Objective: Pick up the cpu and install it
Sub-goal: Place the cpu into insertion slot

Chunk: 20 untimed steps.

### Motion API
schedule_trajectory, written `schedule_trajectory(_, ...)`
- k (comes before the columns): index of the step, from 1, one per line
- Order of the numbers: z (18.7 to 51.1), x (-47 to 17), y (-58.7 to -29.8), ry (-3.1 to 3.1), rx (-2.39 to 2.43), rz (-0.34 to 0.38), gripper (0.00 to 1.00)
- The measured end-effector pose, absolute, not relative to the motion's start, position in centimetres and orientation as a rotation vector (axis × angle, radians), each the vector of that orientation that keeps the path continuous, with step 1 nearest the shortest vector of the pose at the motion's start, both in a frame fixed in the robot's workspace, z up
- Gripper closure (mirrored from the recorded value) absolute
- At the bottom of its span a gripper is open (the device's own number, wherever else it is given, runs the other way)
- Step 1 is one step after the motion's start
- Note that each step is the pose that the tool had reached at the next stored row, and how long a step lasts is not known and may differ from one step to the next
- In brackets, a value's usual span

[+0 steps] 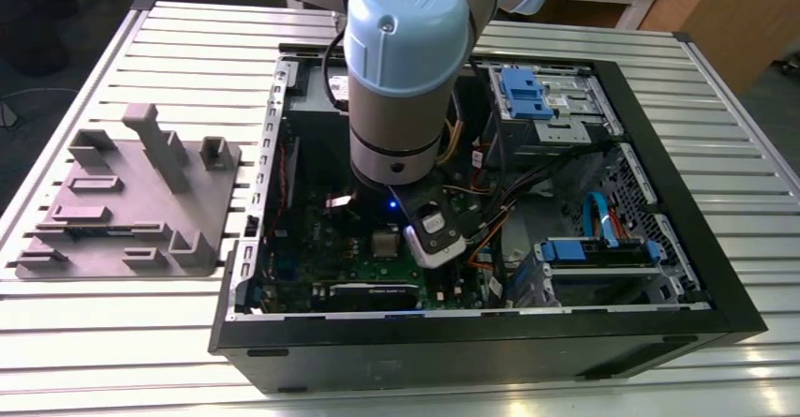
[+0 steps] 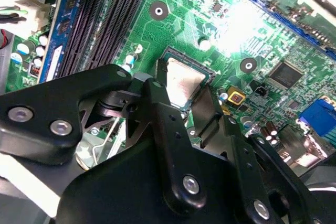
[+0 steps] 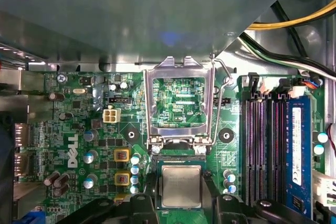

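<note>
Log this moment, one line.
pincer: straddling small square silver-grey cpu | cpu: at green motherboard, seating unclear | silvery socket frame: flipped open

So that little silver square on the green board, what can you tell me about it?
The cpu is a small, flat square chip with a pale silver-grey metal top. It lies flat in the dark socket on the green board, beside the hinged metal frame, which is flipped open.

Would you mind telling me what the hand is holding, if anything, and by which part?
The hand appears to hold the cpu, its fingers pressing on two opposite side edges.
</note>
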State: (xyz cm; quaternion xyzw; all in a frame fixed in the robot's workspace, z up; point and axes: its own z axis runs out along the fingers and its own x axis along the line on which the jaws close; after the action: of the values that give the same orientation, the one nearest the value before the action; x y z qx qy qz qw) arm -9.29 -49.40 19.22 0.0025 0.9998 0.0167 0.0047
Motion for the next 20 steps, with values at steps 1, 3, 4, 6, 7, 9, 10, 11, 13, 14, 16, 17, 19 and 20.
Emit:
schedule_trajectory(1,19.22,-9.29,-49.4,3.132,0.008,0.052,0.54)
schedule_trajectory(3,19.21,-9.28,-49.4,3.132,0.008,0.053,0.54)
schedule_trajectory(4,19.2,-9.28,-49.4,3.132,0.008,0.053,0.54)
schedule_trajectory(6,19.2,-9.28,-49.4,3.131,0.008,0.052,0.56)
schedule_trajectory(7,19.21,-9.28,-49.4,3.132,0.008,0.052,0.56)
schedule_trajectory(9,19.2,-9.28,-49.4,3.132,0.008,0.052,0.62)
schedule_trajectory(10,19.19,-9.28,-49.4,3.132,0.008,0.052,0.62)
schedule_trajectory(11,19.19,-9.28,-49.4,3.132,0.008,0.052,0.62)
schedule_trajectory(13,19.19,-9.28,-49.4,3.132,0.008,0.053,0.62)
schedule_trajectory(14,19.19,-9.28,-49.4,3.132,0.008,0.052,0.62)
schedule_trajectory(16,19.18,-9.28,-49.4,3.132,0.008,0.053,0.62)
schedule_trajectory(17,19.18,-9.28,-49.4,3.132,0.008,0.053,0.62)
schedule_trajectory(19,19.26,-9.28,-49.39,3.131,0.008,0.054,0.62)
schedule_trajectory(20,19.28,-9.28,-49.38,3.131,0.008,0.054,0.62)
